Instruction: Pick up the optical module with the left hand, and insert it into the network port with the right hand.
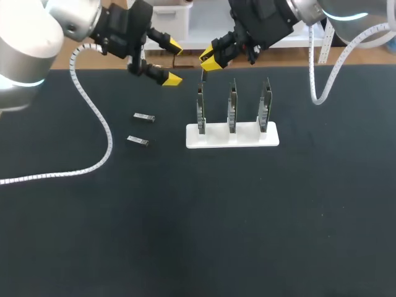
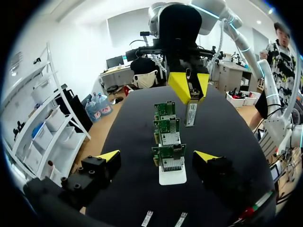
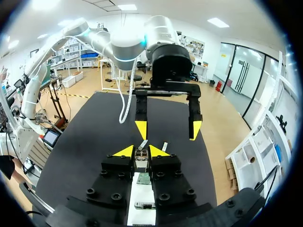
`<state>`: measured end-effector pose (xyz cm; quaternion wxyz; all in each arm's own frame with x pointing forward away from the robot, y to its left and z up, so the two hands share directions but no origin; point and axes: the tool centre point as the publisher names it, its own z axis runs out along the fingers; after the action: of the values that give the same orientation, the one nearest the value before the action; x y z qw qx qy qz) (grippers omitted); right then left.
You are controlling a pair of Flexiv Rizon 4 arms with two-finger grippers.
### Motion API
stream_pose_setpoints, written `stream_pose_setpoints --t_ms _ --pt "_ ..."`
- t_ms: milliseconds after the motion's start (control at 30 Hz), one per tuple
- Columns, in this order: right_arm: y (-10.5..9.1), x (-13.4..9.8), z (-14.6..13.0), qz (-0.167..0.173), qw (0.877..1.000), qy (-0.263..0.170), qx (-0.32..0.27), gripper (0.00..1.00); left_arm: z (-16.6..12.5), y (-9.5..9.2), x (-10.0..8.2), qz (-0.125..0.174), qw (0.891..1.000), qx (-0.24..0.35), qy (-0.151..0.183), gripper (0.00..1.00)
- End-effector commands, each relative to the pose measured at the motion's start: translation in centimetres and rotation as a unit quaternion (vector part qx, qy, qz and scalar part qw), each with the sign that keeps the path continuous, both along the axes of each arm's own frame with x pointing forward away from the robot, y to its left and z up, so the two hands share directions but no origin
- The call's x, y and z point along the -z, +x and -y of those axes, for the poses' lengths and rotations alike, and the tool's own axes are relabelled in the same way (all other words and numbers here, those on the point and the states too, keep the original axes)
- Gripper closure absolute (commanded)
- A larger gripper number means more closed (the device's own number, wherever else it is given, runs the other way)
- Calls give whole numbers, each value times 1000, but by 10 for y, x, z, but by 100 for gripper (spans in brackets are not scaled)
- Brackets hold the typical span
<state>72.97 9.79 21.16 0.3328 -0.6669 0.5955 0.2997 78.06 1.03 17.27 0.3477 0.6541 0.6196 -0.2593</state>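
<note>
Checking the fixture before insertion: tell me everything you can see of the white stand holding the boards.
The white stand is a flat rectangular block, plastic by its look, lying on the black table. Three green circuit boards stand upright in it, in a row. No gripper touches it; the right gripper hovers above one end board.

Upright boards (image 1: pixel 232 106) on white stand (image 1: pixel 232 137) rise just under the right pincer (image 1: pixel 208 60)

2 modules (image 1: pixel 143 117) lie left of a stand (image 1: pixel 213 137) holding 3 boards (image 1: pixel 232 104), apparently upright
</note>
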Motion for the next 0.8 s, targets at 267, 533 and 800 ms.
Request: stream_pose_setpoints --t_ms 267,533,800 --pt "-2 0 1 1 1000 1 1 100 -9 1 -5 -11 1000 -12 -7 0" --pt "-1 0 0 -2 1000 1 -2 100 -9 1 -5 -11 1000 -12 -7 0" --pt "6 8 -6 -41 999 -7 -33 100 -9 1 -5 -11 1000 -12 -7 0"
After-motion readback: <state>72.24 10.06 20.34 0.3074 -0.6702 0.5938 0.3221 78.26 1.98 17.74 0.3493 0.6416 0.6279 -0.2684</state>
